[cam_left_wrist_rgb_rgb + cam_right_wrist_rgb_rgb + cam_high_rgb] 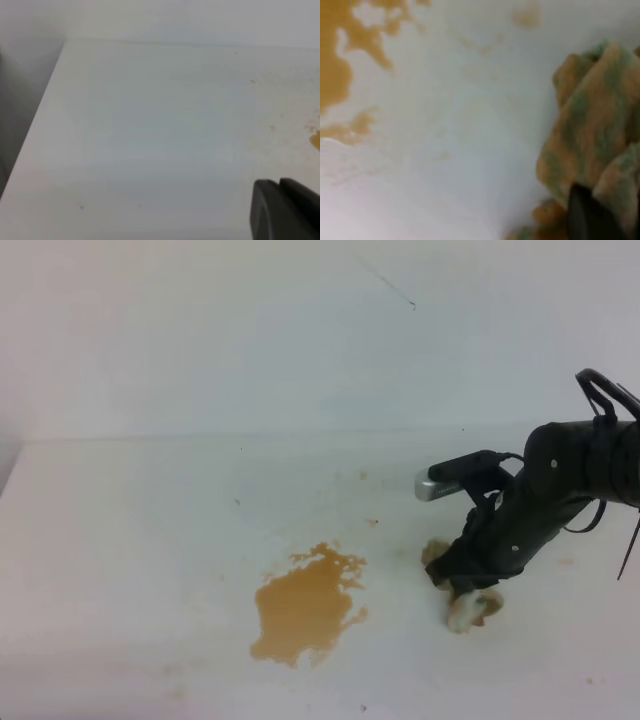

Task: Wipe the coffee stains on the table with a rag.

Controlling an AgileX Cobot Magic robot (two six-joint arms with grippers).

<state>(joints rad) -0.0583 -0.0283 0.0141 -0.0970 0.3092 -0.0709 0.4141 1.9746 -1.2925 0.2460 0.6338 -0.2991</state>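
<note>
The coffee stains are a light-brown blotch (305, 605) on the white table (150, 540), left of centre. In the right wrist view the blotch shows at the upper left (332, 60). The rag (472, 608) is a small brown-stained lump with pale folds, lying to the right of the blotch and apart from it. My right gripper (468, 585) points down and is shut on the rag, pressing it on the table. The right wrist view shows the rag's brown and green folds (590, 125) with one dark finger (587, 217) on them. A small tan patch (433, 552) lies beside the gripper.
Only a dark part of the left gripper (285, 212) shows, at the lower right of the left wrist view, over bare table (150, 125). The table's left edge (35, 120) drops off there. A white wall (300, 330) stands behind the table. Small specks dot the surface.
</note>
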